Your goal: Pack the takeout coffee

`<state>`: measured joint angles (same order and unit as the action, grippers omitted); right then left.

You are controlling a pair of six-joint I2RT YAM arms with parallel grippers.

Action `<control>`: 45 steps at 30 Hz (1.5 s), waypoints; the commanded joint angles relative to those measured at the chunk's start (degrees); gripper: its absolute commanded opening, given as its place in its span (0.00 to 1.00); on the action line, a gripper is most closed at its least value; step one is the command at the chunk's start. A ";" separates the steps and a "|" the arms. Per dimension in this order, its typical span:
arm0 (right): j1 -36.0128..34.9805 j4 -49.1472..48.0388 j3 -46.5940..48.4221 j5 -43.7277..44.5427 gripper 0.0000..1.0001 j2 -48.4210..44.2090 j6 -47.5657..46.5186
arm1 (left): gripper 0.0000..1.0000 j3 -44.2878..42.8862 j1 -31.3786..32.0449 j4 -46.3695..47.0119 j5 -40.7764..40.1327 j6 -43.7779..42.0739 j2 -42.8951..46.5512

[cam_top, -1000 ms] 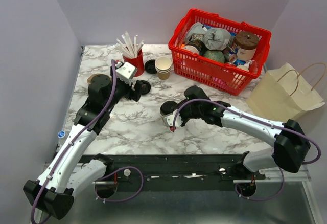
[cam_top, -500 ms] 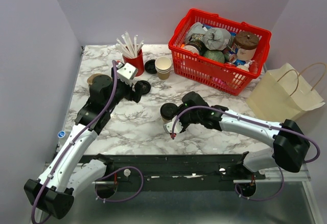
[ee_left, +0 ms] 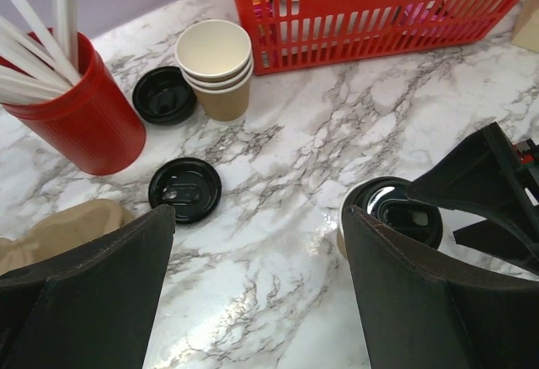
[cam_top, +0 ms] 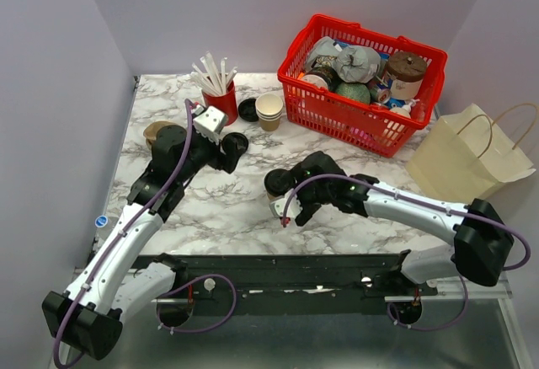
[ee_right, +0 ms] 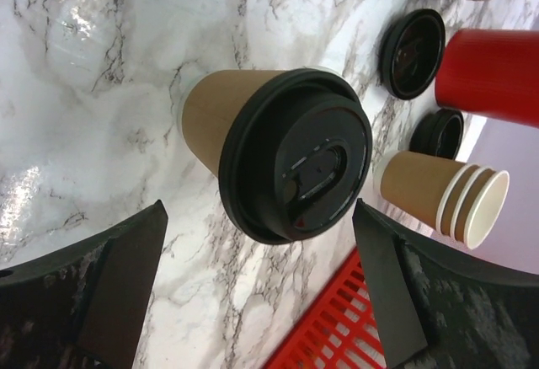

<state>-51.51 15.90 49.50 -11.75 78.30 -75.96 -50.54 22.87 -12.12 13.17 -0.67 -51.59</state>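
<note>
Since a second ago the right tool [ee_right: 258,206] has let go of the takeout coffee's black lid and spread its fingers wide. The left arm has barely shifted. Far left, a crumpled brown paper [cam_top: 156,131] lies by the counter [cam_top: 219,217] edge. The left tool [ee_left: 259,217] hangs above the marble, fingers wide and holding nothing, probably parked clear of the work. Behind it stand the red cup of straws [cam_top: 221,99], two loose black lids [cam_top: 247,109] and [cam_top: 238,142], and a stack of cream cups [cam_top: 269,109]. The coffee stands upright mid-counter, just right of the left tool, with a black lid [ee_right: 295,167] lying askew on its rim. It touches neither arm. The right tool's fingers flank it with a gap on both sides, so the cup looks only loosely capped, its lid still to be pressed on. Right of that sits the red basket [cam_top: 362,82], heaped full, its near wall close to the right forearm. At the far right edge sits the paper bag [cam_top: 472,154], the likely destination. Open marble runs between cup and bag along the near side. The basket corner narrows the way, so a low, near path seems safest.
</note>
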 commanded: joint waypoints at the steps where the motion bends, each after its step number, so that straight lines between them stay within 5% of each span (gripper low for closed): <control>1: -0.53 -0.61 -1.68 4.26 1.00 -4.29 5.46 | 0.89 1.41 -0.20 3.15 8.25 8.47 -1.40; 8: 0.88 -0.52 -7.65 9.11 1.00 -15.45 15.48 | 0.90 2.82 0.68 9.30 16.00 19.65 -10.78; 11: 3.16 -0.52 -6.53 8.94 1.00 -19.67 25.65 | 0.90 2.29 1.56 10.88 16.89 18.95 -15.10; 12: 6.30 -0.52 -5.21 8.07 1.00 -20.11 35.78 | 0.90 2.38 1.65 11.67 17.59 19.03 -16.07; 15: 15.95 3.51 2.25 -3.85 1.00 -18.29 53.57 | 0.90 2.73 1.65 11.51 20.39 19.04 -18.80; 17: 18.01 7.29 6.47 -14.76 0.98 -14.26 57.40 | 0.90 3.08 1.65 11.33 21.89 19.12 -20.47; 21: 18.20 8.53 7.63 -25.15 0.84 -10.37 55.68 | 0.88 3.79 1.65 13.51 25.59 19.65 -23.11; 26: 18.20 8.97 6.93 -31.66 0.83 -6.76 47.77 | 0.87 3.26 1.30 10.90 27.86 17.11 -24.96; 45: 17.23 8.88 16.69 -32.99 0.82 10.03 28.26 | 0.86 6.77 -7.05 16.86 35.08 27.20 -29.00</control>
<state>-33.69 24.36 64.10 -42.94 86.70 -42.28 -45.30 16.88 1.08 43.88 22.22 -79.07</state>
